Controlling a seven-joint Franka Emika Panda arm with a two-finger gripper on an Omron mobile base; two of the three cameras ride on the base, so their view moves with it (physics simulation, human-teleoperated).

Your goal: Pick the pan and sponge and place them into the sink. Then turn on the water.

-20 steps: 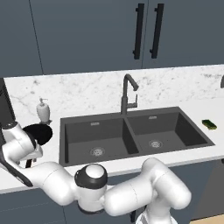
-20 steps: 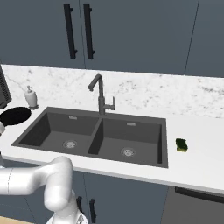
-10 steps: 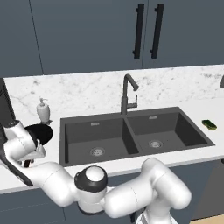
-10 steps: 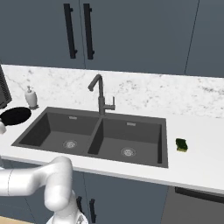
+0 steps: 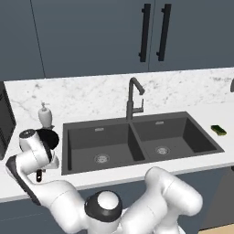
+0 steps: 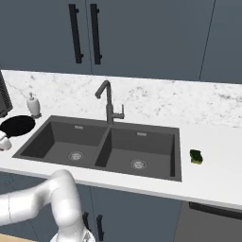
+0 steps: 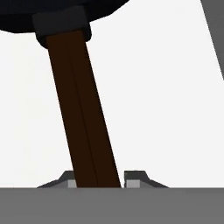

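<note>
Pan [image 5: 48, 138], round, flat and black, lies on the white marble bench [image 5: 192, 98] just left of the sink [image 5: 137, 141]. Gripper [image 7: 99, 180] clamps its long dark handle. Sponge [image 6: 196, 157] sits right of the sink, well apart.

Black pan [image 6: 18, 125] flat on the white counter left of the dark double sink [image 6: 106, 147], yellow-green sponge [image 6: 196, 156] lying right of it, tall dark faucet [image 6: 109, 101] dry
</note>
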